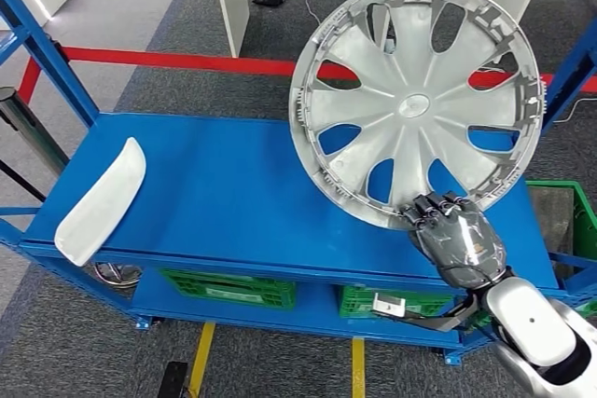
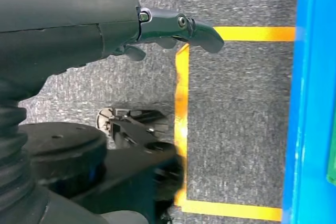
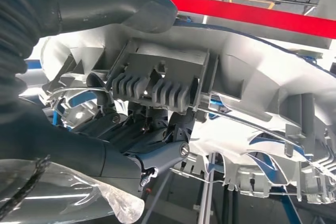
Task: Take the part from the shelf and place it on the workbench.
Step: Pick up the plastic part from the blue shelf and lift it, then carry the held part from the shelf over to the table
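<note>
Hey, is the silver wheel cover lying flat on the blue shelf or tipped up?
Tipped up. The wheel cover stands tilted above the blue shelf, its lower rim gripped by the right robot hand.

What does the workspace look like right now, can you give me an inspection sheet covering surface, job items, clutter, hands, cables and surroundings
Surface: blue shelf, top deck mostly bare.
Job's things: silver wheel cover tilted up off the deck, gripped at its lower rim.
Clutter: white curved part at the deck's left end; green crates on the lower level.
Hands: right robot hand holds the wheel cover's rim; left robot hand hangs over the floor, fingers extended, holding nothing.
Cables: a thin cable on the floor behind the shelf.
Surroundings: grey carpet, red barrier belt, yellow floor tape, white table legs behind.
</note>
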You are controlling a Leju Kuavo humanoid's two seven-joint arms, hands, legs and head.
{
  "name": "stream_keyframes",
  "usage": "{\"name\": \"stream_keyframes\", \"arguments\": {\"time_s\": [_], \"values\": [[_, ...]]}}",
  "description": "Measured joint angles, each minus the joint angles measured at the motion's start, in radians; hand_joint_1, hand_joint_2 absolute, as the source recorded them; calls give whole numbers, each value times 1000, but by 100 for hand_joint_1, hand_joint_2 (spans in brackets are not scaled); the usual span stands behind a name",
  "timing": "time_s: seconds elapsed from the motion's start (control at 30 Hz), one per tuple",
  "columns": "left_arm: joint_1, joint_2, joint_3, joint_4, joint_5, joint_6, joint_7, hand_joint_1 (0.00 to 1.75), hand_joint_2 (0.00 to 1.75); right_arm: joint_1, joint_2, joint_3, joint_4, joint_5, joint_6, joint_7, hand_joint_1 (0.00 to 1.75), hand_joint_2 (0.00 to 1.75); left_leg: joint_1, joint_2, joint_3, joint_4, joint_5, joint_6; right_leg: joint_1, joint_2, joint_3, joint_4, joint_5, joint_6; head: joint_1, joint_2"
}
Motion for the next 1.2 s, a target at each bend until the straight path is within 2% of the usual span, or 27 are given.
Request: {"name": "stream_keyframes", "arguments": {"time_s": [0.03, 0.07, 0.17, 0.2, 0.23, 0.3, 0.33, 0.37, 0.4, 0.43, 0.47, 0.53, 0.57, 0.6, 0.67, 0.7, 0.73, 0.77, 0.83, 0.87, 0.9, 0.93, 1.0, 1.03, 1.07, 1.17, 1.2], "values": [[-1, 0, 0, 0, -1, 0, 0, 0, 175, 0, -1, 0, -1, 0, 0, 0, 175, 175, -3, 0, 34, -55, 8, 6, 0, -1, -4, -1, 7, 5, 0, 0], [-2, -1, 0, 0, -1, 1, 0, 0, 175, 0, -1, -1, -1, 0, 0, 0, 175, 175, -6, 0, 50, -87, 7, 11, -1, -1, -6, -2, 15, 11, 0, 0], [-3, -2, 0, 0, -2, 1, 0, 0, 175, 1, -4, -1, -2, 0, -2, 0, 175, 175, -11, 3, 44, -103, 28, 27, -6, -2, -11, -8, 28, 30, -1, 0], [-4, -2, 0, 0, -2, 0, 0, 0, 175, 1, -6, -1, -2, 0, -3, 0, 175, 175, -10, 4, 37, -109, 40, 35, -7, -1, -20, 4, 11, 34, 1, 0], [-5, -3, 0, 0, -2, 0, 0, 0, 175, 1, -8, -2, -2, 0, -3, 0, 175, 175, -8, 6, 29, -115, 54, 43, -6, 1, -34, 34, -23, 36, 2, 0], [-7, -4, 0, 0, -2, -2, 0, 0, 175, 1, -10, -2, -2, 1, -4, 0, 175, 175, -7, 7, 3, -118, 76, 51, -6, 2, -69, 147, -119, 40, 4, 0], [-7, -5, 0, 0, -2, -2, 0, 0, 175, 2, -11, -3, -2, 2, -4, 0, 175, 175, -7, 8, -11, -117, 85, 51, -7, 2, -82, 209, -151, 42, 4, 0], [-7, -6, 0, 0, -3, -1, 0, 0, 175, 4, -11, -3, -2, 2, -4, 0, 175, 175, -8, 8, -26, -115, 95, 50, -7, 2, -85, 252, -160, 45, 3, 0], [-7, -6, 0, 0, -3, -1, 0, 0, 175, 5, -11, -3, -2, 3, -4, 0, 175, 175, -8, 8, -40, -113, 103, 49, -7, 2, -73, 265, -148, 47, 3, 0], [-7, -6, 0, 0, -4, 0, 0, 0, 175, 6, -12, -3, -2, 3, -4, 0, 175, 175, -8, 8, -54, -110, 111, 46, -7, 2, -45, 243, -121, 48, 3, 0], [-7, -6, 1, 0, -5, 0, 0, 0, 175, 7, -12, -3, -2, 4, -5, 0, 175, 175, -7, 7, -67, -106, 118, 43, -8, 2, -1, 190, -95, 48, 3, 0], [-7, -7, 1, 0, -9, -3, 0, 0, 175, 6, -12, -5, -3, 7, -5, -1, 175, 175, -9, 7, -87, -94, 130, 33, -7, 2, 98, 54, -92, 45, 3, 0], [-7, -7, 2, 0, -11, -5, 0, 0, 175, 7, -12, -7, -3, 8, -6, -1, 175, 175, -10, 7, -94, -89, 136, 28, -5, 2, 127, 8, -104, 42, 3, 0], [-7, -7, 2, 0, -11, -6, 0, 0, 175, 7, -12, -8, -4, 9, -6, -1, 175, 175, -11, 6, -98, -86, 142, 22, -3, 3, 138, -16, -116, 37, 2, 0], [-6, -6, 4, 0, -12, -7, 0, 0, 175, 9, -12, -10, -5, 9, -6, 0, 175, 175, -9, 6, -102, -82, 149, 11, -2, 2, 126, -21, -112, 22, 2, 0], [-5, -6, 5, 0, -12, -7, 1, 0, 175, 9, -12, -10, -5, 10, -6, 0, 175, 175, -7, 6, -107, -73, 136, 6, -3, 1, 122, -21, -106, 13, 1, 0], [-5, -6, 5, 0, -12, -8, 1, 0, 175, 9, -12, -11, -5, 10, -6, 0, 175, 175, -5, 6, -116, -46, 109, 0, -4, -1, 120, -22, -99, 4, 1, 0], [-5, -6, 6, 0, -12, -9, 1, 0, 175, 9, -12, -11, -5, 10, -6, 0, 175, 175, -3, 6, -131, 2, 67, -6, -5, -2, 116, -21, -91, -3, 0, 0], [-5, -5, 6, 0, -12, -9, 1, 0, 175, 12, -12, -13, -5, 11, -6, 0, 175, 175, 1, 7, -168, 132, -16, -15, -4, -2, 101, -19, -77, -7, -2, 0], [-5, -5, 7, 0, -13, -9, 1, 0, 175, 15, -12, -13, -5, 11, -6, 0, 175, 175, 2, 7, -176, 181, -36, -17, -3, -2, 93, -18, -72, -6, -2, 0], [-5, -5, 7, 0, -13, -9, 1, 0, 175, 17, -12, -14, -5, 11, -6, 0, 175, 175, 3, 7, -170, 197, -36, -17, -2, -2, 86, -16, -67, -6, -2, 0], [-5, -5, 8, 0, -13, -9, 2, 0, 175, 19, -12, -14, -5, 11, -6, 0, 175, 175, 3, 7, -146, 172, -19, -14, -1, -2, 80, -14, -64, -5, -2, 0], [-5, -5, 10, 0, -14, -9, 3, 0, 175, 21, -12, -15, -5, 12, -6, 0, 175, 175, 1, 6, -65, 48, 29, -2, 0, -2, 71, -11, -59, -1, -2, 0], [-5, -5, 11, 0, -14, -9, 3, 0, 175, 21, -12, -16, -6, 12, -6, 0, 175, 175, -1, 6, -29, -15, 43, 5, 1, -2, 68, -10, -57, 2, -1, 0], [-5, -5, 12, 0, -15, -9, 3, 0, 175, 21, -12, -17, -7, 13, -6, 0, 175, 175, -4, 6, -7, -55, 48, 11, 2, -2, 64, -10, -53, 7, -1, 0], [-5, -5, 15, 0, -17, -8, 3, 0, 175, 23, -13, -18, -10, 15, -6, 1, 175, 175, -7, 6, 0, -87, 50, 22, 0, -3, 55, -11, -43, 26, -2, 0], [-6, -6, 16, 0, -18, -8, 2, 0, 175, 25, -14, -19, -11, 15, -6, 1, 175, 175, -5, 7, -1, -95, 56, 28, -1, -2, 49, -5, -49, 30, -1, 0]]}}
